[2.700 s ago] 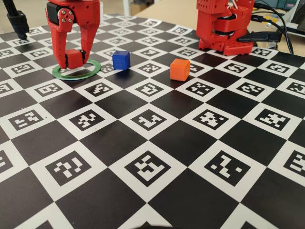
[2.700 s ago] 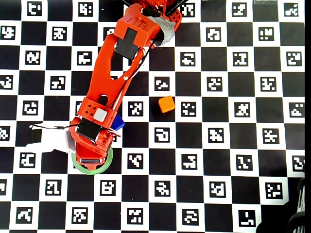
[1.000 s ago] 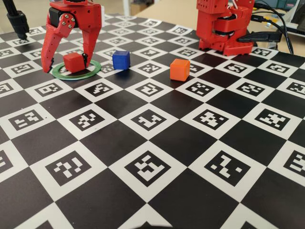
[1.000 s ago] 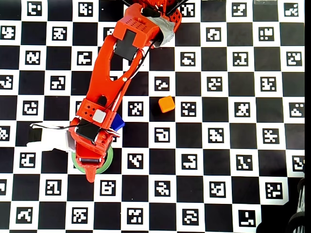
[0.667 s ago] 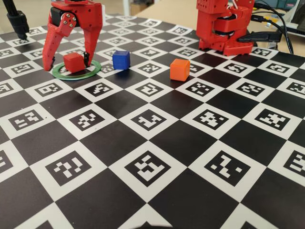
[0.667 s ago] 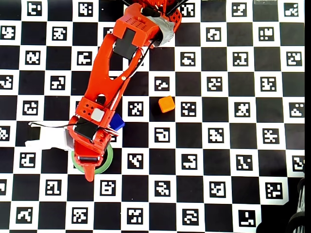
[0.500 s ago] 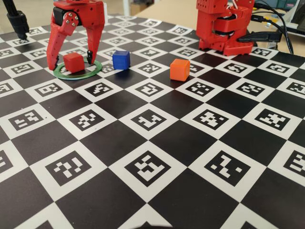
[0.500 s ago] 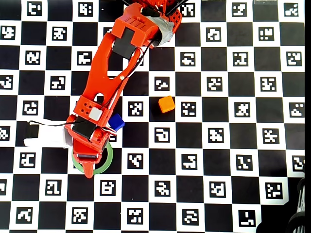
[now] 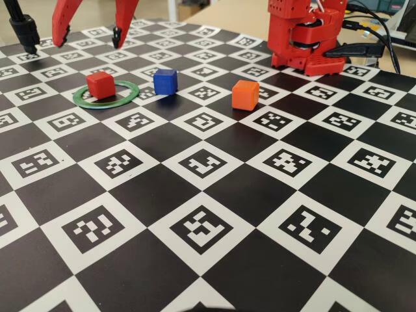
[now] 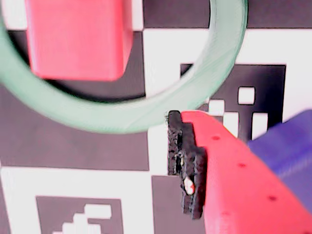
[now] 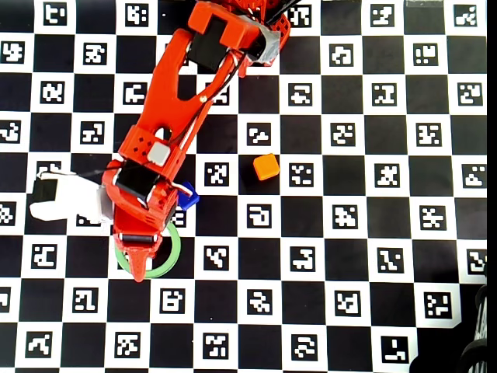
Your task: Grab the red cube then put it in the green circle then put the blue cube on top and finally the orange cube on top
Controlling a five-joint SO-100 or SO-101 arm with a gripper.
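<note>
Below the spread pincer (image 9: 89, 36), red cube (image 9: 101, 84) sits inside green circle (image 9: 127, 96)

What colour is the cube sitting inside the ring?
Red; the red cube inside the green circle shows best in the fixed view.

From above, my arm (image 11: 175, 101) stretches over the checkered desk (image 11: 349, 256), covering much of the green circle (image 11: 174, 250) and part of the blue cube (image 11: 189, 199). The orange cube (image 11: 265, 166) sits apart, uncovered.
</note>
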